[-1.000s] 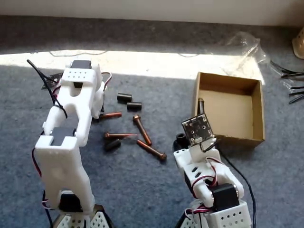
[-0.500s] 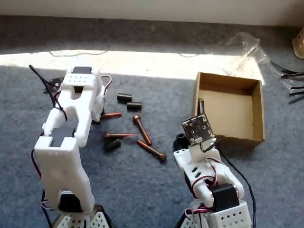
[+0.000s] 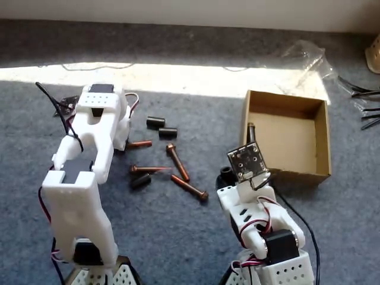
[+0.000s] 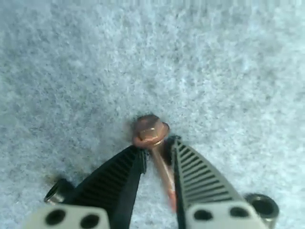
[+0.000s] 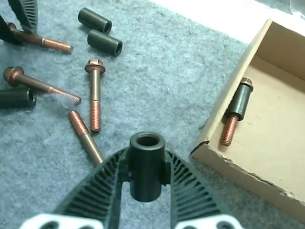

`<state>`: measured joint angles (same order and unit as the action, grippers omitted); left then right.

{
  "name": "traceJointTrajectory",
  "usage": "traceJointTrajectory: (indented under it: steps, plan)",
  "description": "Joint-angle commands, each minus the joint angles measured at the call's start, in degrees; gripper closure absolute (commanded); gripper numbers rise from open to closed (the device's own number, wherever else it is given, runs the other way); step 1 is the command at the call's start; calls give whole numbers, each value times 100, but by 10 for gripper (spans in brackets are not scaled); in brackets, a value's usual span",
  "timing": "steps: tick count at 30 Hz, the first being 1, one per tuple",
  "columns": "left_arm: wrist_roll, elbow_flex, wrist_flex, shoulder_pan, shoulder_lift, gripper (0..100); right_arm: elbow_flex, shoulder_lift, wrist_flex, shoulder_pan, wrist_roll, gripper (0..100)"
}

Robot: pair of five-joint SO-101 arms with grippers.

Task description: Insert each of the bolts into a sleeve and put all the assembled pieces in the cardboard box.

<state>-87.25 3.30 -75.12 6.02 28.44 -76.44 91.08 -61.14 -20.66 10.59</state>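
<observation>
My left gripper (image 4: 157, 150) is closing on the shaft of a copper bolt (image 4: 151, 131) that lies on the grey carpet; that bolt (image 3: 139, 143) sticks out beside the left arm. My right gripper (image 5: 147, 155) is shut on a black sleeve (image 5: 146, 167), held upright just left of the cardboard box (image 3: 244, 127). One bolt with a sleeve on it (image 5: 237, 107) lies inside the box. Three loose bolts (image 3: 177, 160) (image 3: 190, 187) (image 3: 148, 169) lie between the arms. Two sleeves (image 3: 155, 122) (image 3: 168, 132) sit behind them, and another sleeve (image 3: 140, 180) lies nearer.
A clear plastic bag (image 3: 306, 56) lies behind the box and black cables (image 3: 362, 101) run at the far right. A bright sunlit strip (image 3: 190, 80) crosses the carpet beyond the parts.
The left arm's wrist shifted slightly to the left; its bolt stays in place on the carpet. The right arm and its sleeve have not moved.
</observation>
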Motion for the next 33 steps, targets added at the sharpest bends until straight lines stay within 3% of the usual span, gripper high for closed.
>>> traceJointTrajectory:
  steps: [1,10,16,22,33]
  plan:
    - [-44,4,35,347,-22,985,48,48,180,75,70,995]
    - [-9,31,18,330,-22,995,48,48,180,75,70,995]
    - [721,303,9,330,-22,995,48,48,171,75,70,995]
    - [800,400,-9,259,-22,995,48,48,171,75,70,995]
    - [2505,409,26,-251,-22,995,48,48,171,75,70,995]
